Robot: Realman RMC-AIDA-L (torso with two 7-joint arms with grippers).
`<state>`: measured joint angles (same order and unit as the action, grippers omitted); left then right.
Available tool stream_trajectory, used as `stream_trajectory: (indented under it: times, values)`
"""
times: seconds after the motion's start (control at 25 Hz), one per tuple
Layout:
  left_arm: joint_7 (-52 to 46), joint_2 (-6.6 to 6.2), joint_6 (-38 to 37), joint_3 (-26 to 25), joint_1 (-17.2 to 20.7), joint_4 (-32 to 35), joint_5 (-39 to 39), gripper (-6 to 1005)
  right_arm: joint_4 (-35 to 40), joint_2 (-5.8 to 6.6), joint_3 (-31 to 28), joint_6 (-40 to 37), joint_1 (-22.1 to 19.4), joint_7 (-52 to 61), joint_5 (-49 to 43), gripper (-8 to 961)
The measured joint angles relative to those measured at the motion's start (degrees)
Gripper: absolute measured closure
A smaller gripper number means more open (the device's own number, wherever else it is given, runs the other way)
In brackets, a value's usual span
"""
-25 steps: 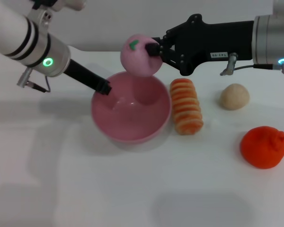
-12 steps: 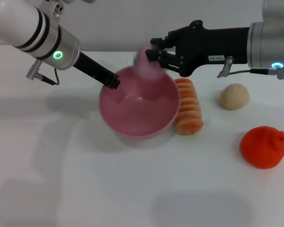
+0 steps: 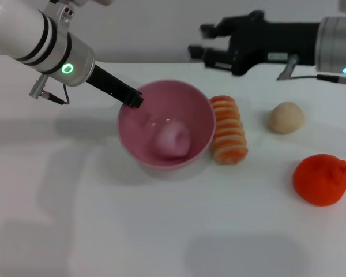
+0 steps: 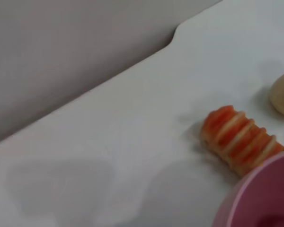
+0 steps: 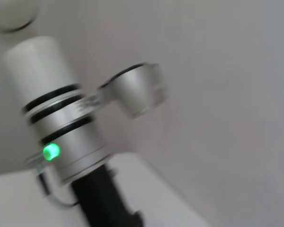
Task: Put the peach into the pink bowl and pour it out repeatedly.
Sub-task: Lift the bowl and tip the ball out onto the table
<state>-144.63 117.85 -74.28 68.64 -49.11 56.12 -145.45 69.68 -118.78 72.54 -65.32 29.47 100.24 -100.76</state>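
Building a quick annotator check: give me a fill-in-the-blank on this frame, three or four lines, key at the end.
1. The peach lies inside the pink ____.
2. The left end effector grips the bowl at its ____.
3. The right end effector, raised behind the bowl, holds ____.
4. The striped roll lies on the table, clear of the bowl, on the robot's ____ side.

Missing words: bowl; rim; nothing; right

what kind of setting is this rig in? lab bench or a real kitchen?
Most likely a lab test bench, not a kitchen: a bare white tabletop against a plain grey wall, with only toy-like props laid out, such as a glossy pink plastic bowl and a striped orange roll.
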Motion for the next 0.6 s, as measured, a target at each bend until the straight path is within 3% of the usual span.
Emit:
stream_trajectory:
  times: [0.12, 0.28, 0.36, 0.4, 0.56, 0.6]
  values:
    - [1.33, 0.11, 2.62, 2.42, 0.54, 0.62, 0.22, 954, -2.05, -0.03, -1.52, 2.43, -2.78, -5.97, 8.99, 529]
    - [1.76, 0.33, 9.46, 8.25, 1.48, 1.26, 0.30, 954, -8.48, 0.09, -3.19, 1.28, -7.01, -21.51, 31.27, 501]
    - [1.83, 0.50, 15.84, 13.71, 2.49, 2.49, 0.34, 954, -13.63, 0.16, -3.62, -1.72, -9.59, -33.02, 43.84, 505]
    - [1.83, 0.50, 15.84, 13.71, 2.49, 2.49, 0.34, 954, -13.63, 0.16, -3.62, -1.72, -9.59, -33.02, 43.84, 505]
    - [1.49, 0.60, 30.11, 23.16, 5.62, 5.40, 0.03, 955, -24.24, -0.07, -4.55, -6.57, -11.44, -44.88, 58.92, 505]
    - [1.44, 0.61, 34.08, 24.94, 6.55, 5.77, -0.08, 955, -24.24, -0.07, -4.55, -6.57, -11.44, -44.88, 58.92, 505]
